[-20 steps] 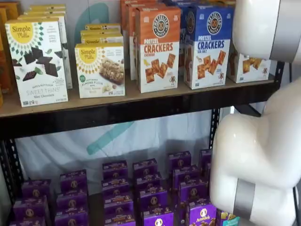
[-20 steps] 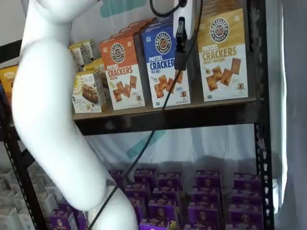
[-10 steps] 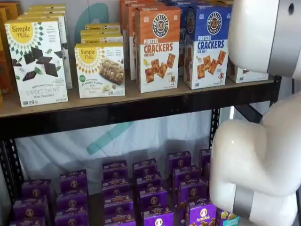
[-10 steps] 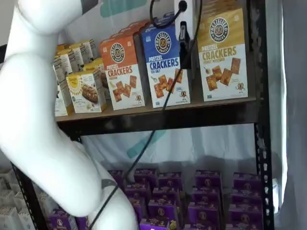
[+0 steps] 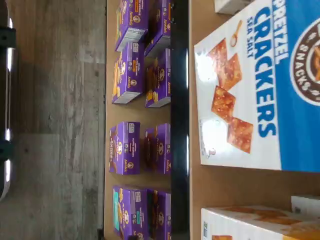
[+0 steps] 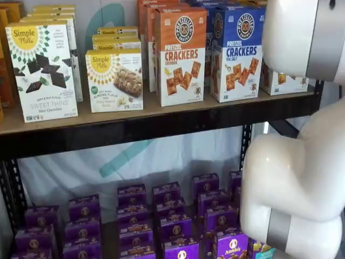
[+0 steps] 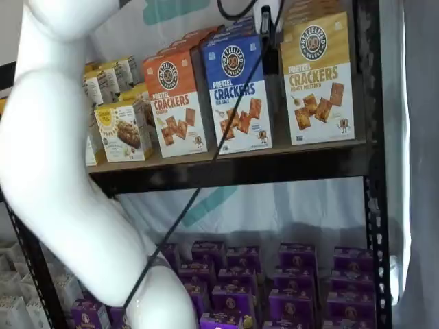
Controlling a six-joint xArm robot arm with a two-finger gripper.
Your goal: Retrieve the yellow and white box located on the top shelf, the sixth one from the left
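The yellow and white box stands upright at the right end of the top shelf, next to the blue-topped Crackers carton. My gripper hangs from the top edge of a shelf view, in front of the gap between those two cartons. Only a dark finger shows side-on, so I cannot tell its state. In a shelf view the white arm hides most of the yellow and white box. The wrist view shows the blue carton close up and an edge of the yellow and white box.
An orange-topped Crackers carton and Simple Mills boxes stand further left on the top shelf. Several small purple boxes fill the lower level. A black cable trails down from the gripper. A black upright bounds the shelf's right end.
The gripper has risen and shifted a little right, toward the gap beside the yellow and white box. The white arm has swung with it. No box has moved.
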